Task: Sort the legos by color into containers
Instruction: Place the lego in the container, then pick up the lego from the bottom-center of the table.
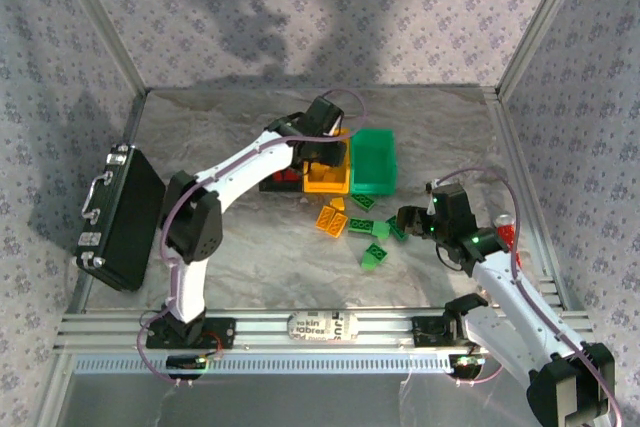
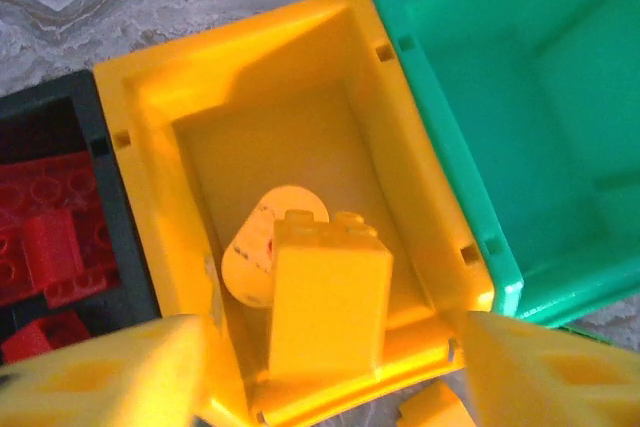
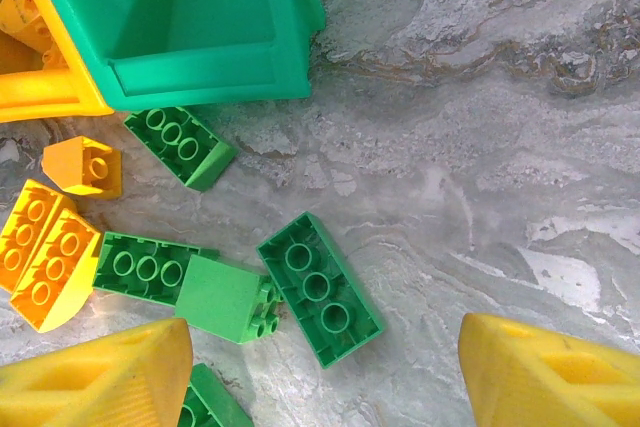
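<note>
My left jaws hang released over the yellow bin (image 2: pixel 300 57), where a yellow brick (image 2: pixel 325 297) stands on end. Red bricks (image 2: pixel 50 247) lie in the black bin (image 2: pixel 95 117) to its left, and the green bin (image 2: pixel 440 127) sits to its right. My right jaws are spread wide above loose green bricks (image 3: pixel 320 287) on the table (image 3: pixel 480 147), near the green bin.

The left arm (image 1: pixel 240 162) was stretched far forward, the left gripper (image 1: pixel 322 155) pointing down, its yellow fingers (image 2: pixel 110 372) spread apart. The right arm (image 1: pixel 510 292) angled leftward, the right gripper (image 1: pixel 404 219) equally wide open.
</note>
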`<action>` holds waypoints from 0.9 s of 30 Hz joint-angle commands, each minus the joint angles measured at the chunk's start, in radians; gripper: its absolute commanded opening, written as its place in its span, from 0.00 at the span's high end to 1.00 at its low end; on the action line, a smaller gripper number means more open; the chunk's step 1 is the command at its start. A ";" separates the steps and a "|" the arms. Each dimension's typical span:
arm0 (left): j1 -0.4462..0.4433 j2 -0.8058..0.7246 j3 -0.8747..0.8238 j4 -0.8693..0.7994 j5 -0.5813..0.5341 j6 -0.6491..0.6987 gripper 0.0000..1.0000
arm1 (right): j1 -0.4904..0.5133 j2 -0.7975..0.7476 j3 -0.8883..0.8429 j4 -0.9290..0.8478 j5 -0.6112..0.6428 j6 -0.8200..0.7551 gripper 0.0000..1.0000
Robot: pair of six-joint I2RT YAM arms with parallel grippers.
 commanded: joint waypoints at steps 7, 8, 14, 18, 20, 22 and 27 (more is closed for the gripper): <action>-0.040 -0.211 -0.213 0.063 -0.015 0.006 0.13 | -0.007 0.008 0.000 0.006 -0.034 0.000 0.27; -0.046 -0.250 -0.258 0.077 -0.016 0.000 0.13 | -0.005 0.015 0.004 0.009 -0.042 -0.003 0.27; -0.079 -0.413 -0.486 0.124 -0.011 -0.038 0.13 | 0.012 0.043 0.029 -0.009 -0.054 -0.029 0.24; -0.105 -0.487 -0.614 0.149 -0.020 -0.075 0.14 | 0.024 0.041 0.029 -0.025 -0.054 -0.028 0.22; -0.109 -0.534 -0.681 0.178 -0.013 -0.103 0.14 | 0.038 0.046 0.024 -0.028 -0.055 -0.017 0.22; -0.109 -0.579 -0.750 0.207 -0.008 -0.130 0.14 | 0.056 0.055 0.022 -0.031 -0.041 -0.006 0.22; -0.112 -0.670 -0.865 0.234 0.005 -0.182 0.15 | 0.107 0.082 0.017 -0.022 -0.004 0.025 0.23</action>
